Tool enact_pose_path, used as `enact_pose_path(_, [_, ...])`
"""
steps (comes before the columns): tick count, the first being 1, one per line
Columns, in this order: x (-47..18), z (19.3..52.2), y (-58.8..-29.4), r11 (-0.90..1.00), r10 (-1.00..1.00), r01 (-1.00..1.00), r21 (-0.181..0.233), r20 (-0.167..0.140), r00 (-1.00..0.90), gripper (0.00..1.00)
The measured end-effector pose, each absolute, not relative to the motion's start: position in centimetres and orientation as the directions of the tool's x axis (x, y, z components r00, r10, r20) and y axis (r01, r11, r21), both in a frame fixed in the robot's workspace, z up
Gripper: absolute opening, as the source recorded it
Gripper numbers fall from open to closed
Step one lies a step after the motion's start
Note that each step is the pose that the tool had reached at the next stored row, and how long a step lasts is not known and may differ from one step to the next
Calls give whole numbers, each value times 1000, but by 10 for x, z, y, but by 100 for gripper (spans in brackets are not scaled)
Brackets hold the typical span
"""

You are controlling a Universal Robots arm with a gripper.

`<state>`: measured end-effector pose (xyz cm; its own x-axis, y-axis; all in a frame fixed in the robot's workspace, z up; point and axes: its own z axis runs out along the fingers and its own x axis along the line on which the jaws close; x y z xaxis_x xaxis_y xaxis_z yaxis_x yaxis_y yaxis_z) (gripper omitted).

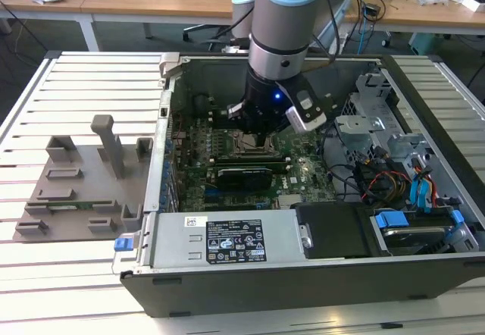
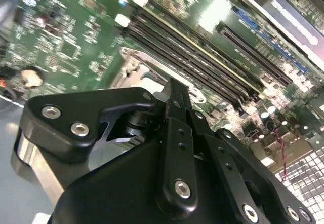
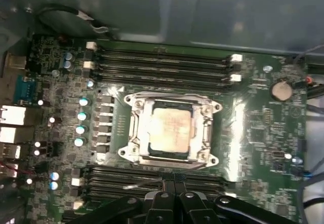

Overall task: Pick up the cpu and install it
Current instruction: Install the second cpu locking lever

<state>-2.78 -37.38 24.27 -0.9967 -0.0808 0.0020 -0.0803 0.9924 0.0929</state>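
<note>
Cpu (image 3: 171, 128) seated flat inside socket frame (image 3: 135, 133) on motherboard (image 3: 258, 122). Tool (image 3: 173, 189) poised directly above, slightly toward one socket edge; fingers together, clenched, gripping nothing visible.

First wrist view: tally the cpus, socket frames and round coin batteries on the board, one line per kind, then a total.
cpu: 1
socket frame: 1
coin battery: 1
Total: 3

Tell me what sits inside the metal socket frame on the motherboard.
In the first wrist view the cpu lies flat inside the socket frame, its pale metal top showing. The contacts beneath it are covered.
</note>
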Motion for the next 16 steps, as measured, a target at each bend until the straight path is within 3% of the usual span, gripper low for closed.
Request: enact_pose_path(16, [-69,208,-373,992,-83,-82,97,2,-997,11])
